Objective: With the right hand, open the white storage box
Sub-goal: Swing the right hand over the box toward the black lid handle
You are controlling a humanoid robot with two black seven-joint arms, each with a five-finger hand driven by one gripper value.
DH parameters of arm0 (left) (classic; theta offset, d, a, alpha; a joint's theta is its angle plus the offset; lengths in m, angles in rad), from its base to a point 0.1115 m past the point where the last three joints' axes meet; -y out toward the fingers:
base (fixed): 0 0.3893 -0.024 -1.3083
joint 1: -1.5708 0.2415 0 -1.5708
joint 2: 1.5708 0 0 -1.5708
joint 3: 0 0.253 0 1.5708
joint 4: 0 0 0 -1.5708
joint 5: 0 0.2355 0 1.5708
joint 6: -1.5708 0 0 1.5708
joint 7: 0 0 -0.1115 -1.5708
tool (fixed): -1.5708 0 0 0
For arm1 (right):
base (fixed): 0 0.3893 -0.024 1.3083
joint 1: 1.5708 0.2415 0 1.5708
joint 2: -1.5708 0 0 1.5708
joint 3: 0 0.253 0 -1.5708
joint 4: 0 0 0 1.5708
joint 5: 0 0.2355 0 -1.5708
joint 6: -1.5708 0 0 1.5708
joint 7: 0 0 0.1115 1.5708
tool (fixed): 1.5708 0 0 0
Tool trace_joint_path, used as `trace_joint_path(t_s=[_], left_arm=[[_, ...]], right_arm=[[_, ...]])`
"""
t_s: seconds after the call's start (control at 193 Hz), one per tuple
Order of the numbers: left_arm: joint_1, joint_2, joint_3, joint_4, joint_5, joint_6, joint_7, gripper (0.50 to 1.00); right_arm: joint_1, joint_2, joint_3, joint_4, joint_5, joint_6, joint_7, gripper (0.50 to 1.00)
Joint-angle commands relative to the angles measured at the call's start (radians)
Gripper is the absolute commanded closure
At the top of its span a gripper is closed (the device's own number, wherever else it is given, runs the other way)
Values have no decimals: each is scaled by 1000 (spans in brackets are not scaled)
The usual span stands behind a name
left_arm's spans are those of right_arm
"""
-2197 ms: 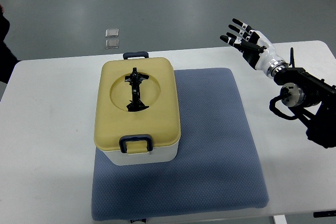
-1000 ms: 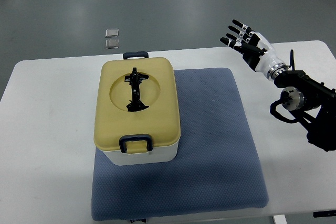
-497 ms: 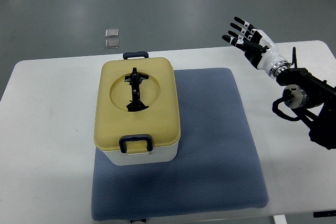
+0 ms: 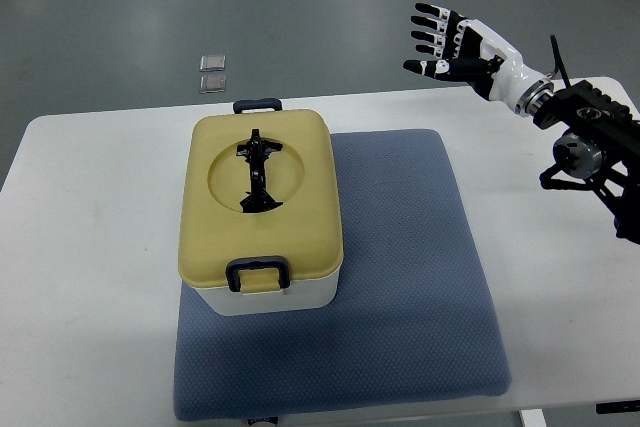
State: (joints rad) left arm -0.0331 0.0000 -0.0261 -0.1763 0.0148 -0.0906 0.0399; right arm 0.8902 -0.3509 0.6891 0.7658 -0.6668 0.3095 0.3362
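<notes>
The white storage box [image 4: 262,299] stands on the left part of a blue mat [image 4: 400,287]. Its yellow lid [image 4: 300,217] is down, with a folded black handle [image 4: 256,175] in the round recess and dark blue latches at the near [image 4: 258,271] and far [image 4: 257,105] ends. My right hand [image 4: 448,43] hovers high at the upper right, beyond the table's far edge, fingers spread and holding nothing. It is well to the right of the box and clear of it. The left arm does not show.
The white table [image 4: 90,247] carries the mat and box. Two small clear squares [image 4: 213,72] lie on the grey floor beyond the table. My right forearm [image 4: 590,147] hangs over the table's right side.
My right hand has risen and swung left and away from the table, turning slightly with fingers still spread. The dark shape at the left edge 2.2 s ago is gone. The box has not moved.
</notes>
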Motion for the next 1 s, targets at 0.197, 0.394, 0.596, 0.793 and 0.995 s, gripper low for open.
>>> trace_joint_path(t_s=[0.197, 0.394, 0.596, 0.793, 0.995], left_arm=[[-1, 0, 0, 5, -1, 0, 0, 500], [-1, 0, 0, 5, -1, 0, 0, 500], [-1, 0, 2, 5, -1, 0, 0, 500], [-1, 0, 3, 6, -1, 0, 0, 500], [-1, 0, 2, 6, -1, 0, 0, 500]], right_arm=[[228, -42, -10, 64, -424, 200, 52, 585], [360, -39, -34, 164, -755, 263, 119, 585], [481, -16, -145, 247, -919, 273, 144, 585], [627, 35, -301, 274, -929, 272, 164, 585], [716, 102, -396, 273, -1005, 272, 192, 587]])
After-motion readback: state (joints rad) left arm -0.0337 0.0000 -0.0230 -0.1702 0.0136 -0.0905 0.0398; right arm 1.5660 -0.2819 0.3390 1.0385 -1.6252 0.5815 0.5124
